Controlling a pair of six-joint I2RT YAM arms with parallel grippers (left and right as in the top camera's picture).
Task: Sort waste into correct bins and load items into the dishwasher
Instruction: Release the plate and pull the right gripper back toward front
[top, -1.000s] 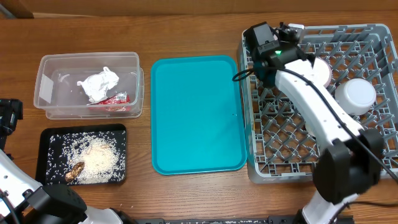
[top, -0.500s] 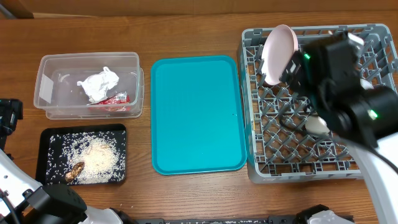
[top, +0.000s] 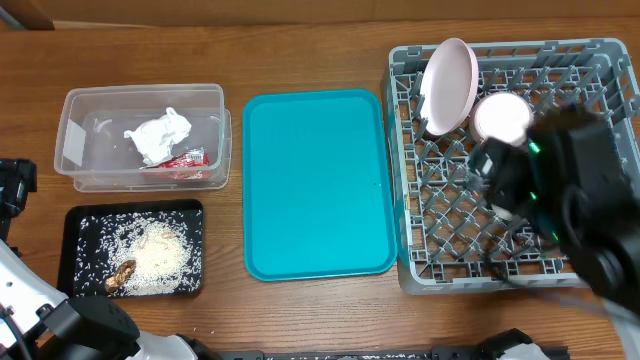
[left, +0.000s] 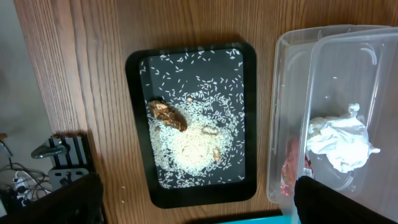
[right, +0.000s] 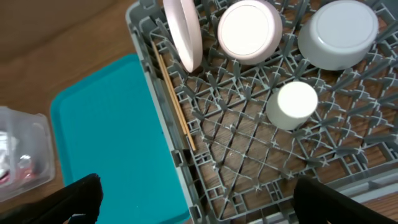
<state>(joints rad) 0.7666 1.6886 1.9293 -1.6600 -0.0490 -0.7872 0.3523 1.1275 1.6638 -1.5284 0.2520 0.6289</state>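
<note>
The grey dishwasher rack (top: 402, 262) stands at the right. A pink plate (top: 448, 85) stands on edge in its far left corner, next to an upturned pink bowl (top: 500, 116). The right wrist view shows the plate (right: 183, 34), the pink bowl (right: 250, 31), a grey-white bowl (right: 337, 34), a white cup (right: 292, 104) and chopsticks (right: 174, 102) in the rack (right: 214, 163). My right gripper (right: 199, 199) is open and empty, high above the rack. My left gripper (left: 196, 205) is open and empty above the black tray (left: 140, 124).
A teal tray (top: 318, 185) lies at the middle. A clear bin (top: 75, 110) at the left holds crumpled white paper (top: 158, 135) and a red wrapper (top: 185, 159). The black tray (top: 75, 250) holds rice and food scraps (top: 122, 273). My blurred right arm (top: 570, 195) covers much of the rack.
My right arm has swung from the rack's far left corner toward its near right. The pink plate, hidden a second ago, now stands free in the rack. The left arm has not moved.
</note>
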